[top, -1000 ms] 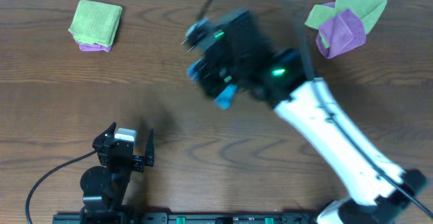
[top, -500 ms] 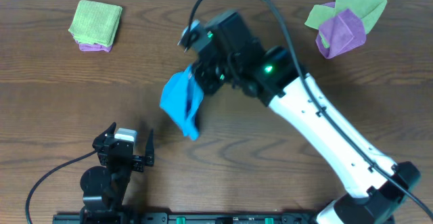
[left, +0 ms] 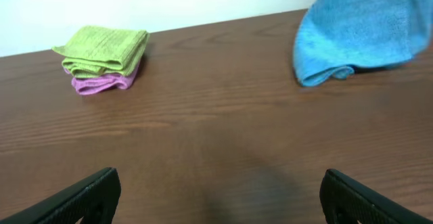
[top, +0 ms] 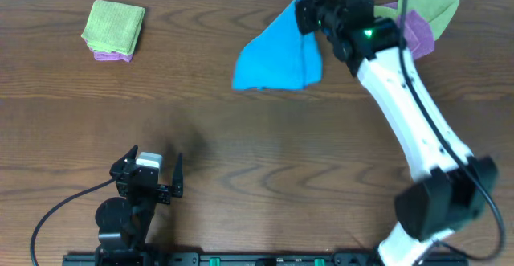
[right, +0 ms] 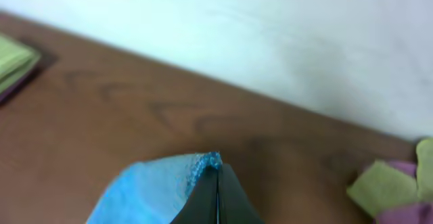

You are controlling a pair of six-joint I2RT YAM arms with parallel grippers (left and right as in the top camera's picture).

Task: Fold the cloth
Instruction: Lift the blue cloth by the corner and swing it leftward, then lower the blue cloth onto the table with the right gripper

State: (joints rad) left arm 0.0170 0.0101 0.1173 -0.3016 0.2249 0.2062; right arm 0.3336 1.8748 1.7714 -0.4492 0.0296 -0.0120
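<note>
Cloth dangling by one corner at the far edge

The right hand (right: 218, 194) is closed on a corner of the cloth (top: 273, 57), which hangs bunched, its lower fold seemingly touching the surface (top: 241, 153) near the back. Laid down like this it would likely land crumpled rather than flat. Held so near the loose pile (top: 414, 25), it may drape over or drag it, or slip past the rear edge. The left hand (top: 154, 160) sits open, well apart at the front, too far to help. No tag, brand or writing can be read, on it or on the folded stack (top: 112, 29).
</note>
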